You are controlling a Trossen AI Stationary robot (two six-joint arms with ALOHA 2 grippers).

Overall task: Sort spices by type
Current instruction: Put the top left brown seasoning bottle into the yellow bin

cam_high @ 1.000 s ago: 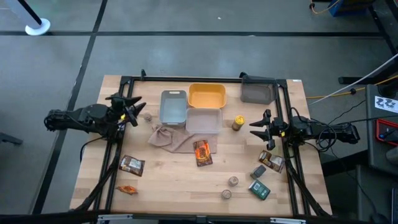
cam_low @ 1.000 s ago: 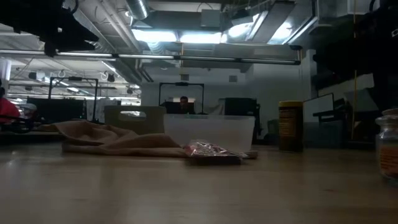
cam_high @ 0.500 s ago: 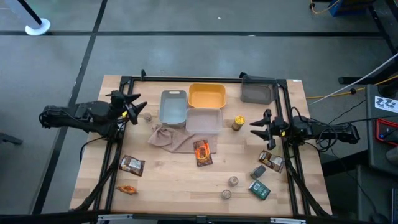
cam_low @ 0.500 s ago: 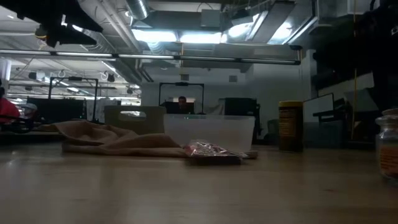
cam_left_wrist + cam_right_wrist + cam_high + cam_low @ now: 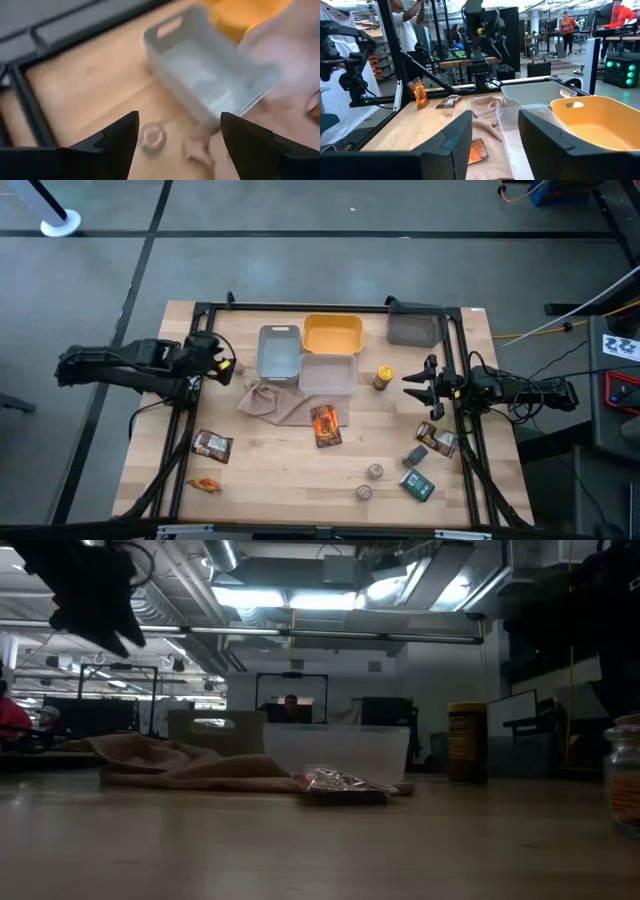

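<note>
My left gripper (image 5: 220,364) (image 5: 178,116) is open and tipped downward over the table's left part. Its fingers stand above and on either side of a tiny round tan jar (image 5: 153,137) (image 5: 238,368) that stands on the wood beside the grey tray (image 5: 278,352). My right gripper (image 5: 408,384) (image 5: 495,114) waits open at the right, near the yellow-capped bottle (image 5: 382,377) (image 5: 467,743). An orange foil packet (image 5: 325,425) lies at the centre, partly on the beige cloth (image 5: 272,402). A brown packet (image 5: 212,445) and a small orange one (image 5: 204,484) lie near left. Two jars (image 5: 370,480), a packet (image 5: 436,438) and two small boxes (image 5: 416,470) lie near right.
The yellow tray (image 5: 332,334), the clear tray (image 5: 327,373) and a dark grey tray (image 5: 414,329) sit along the far side. A black frame (image 5: 320,307) borders the work area. Bare wood lies at the near middle. People stand in the room beyond the table.
My left gripper has tipped from level to pointing downward and has come down over the small jar beside the grey tray, while the arm has drawn back a little toward the table's left edge. It has stayed open.
</note>
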